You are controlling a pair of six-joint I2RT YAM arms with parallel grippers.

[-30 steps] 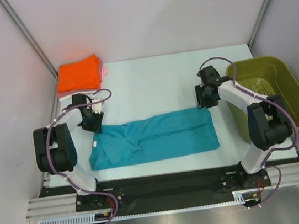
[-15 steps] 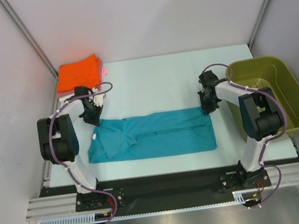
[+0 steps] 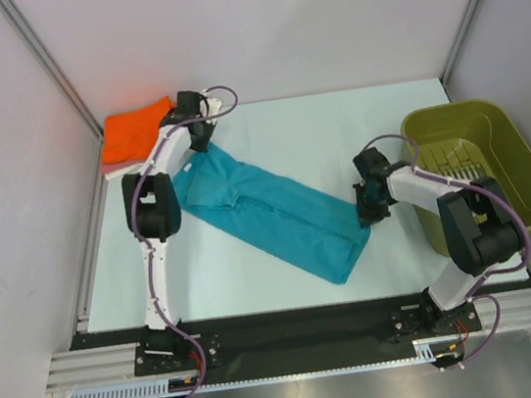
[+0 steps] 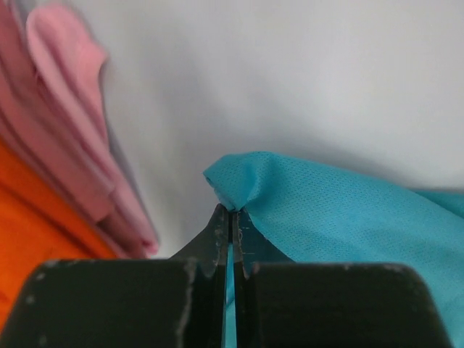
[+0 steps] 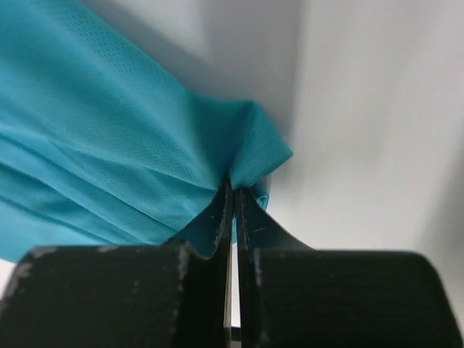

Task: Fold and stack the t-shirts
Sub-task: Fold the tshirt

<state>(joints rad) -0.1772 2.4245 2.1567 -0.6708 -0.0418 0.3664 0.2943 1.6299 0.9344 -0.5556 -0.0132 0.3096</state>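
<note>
The teal t-shirt [image 3: 272, 208], folded into a long strip, lies slanted from the back left to the front right of the table. My left gripper [image 3: 200, 141] is shut on its back-left corner [image 4: 230, 190], right beside the folded stack. My right gripper [image 3: 367, 206] is shut on its right corner [image 5: 255, 161]. The stack at the back left has the orange t-shirt [image 3: 132, 131] on top, with the pale pink t-shirt [image 4: 72, 130] under it. The white t-shirt is at the bottom of the stack.
An olive-green plastic basket [image 3: 507, 140] stands at the right edge of the table, just behind my right arm. Grey walls enclose the table on the left, back and right.
My left gripper has carried its corner of the teal t-shirt far back toward the orange stack. The shirt has swung from level across the table to a slant. My right gripper moved slightly forward.
</note>
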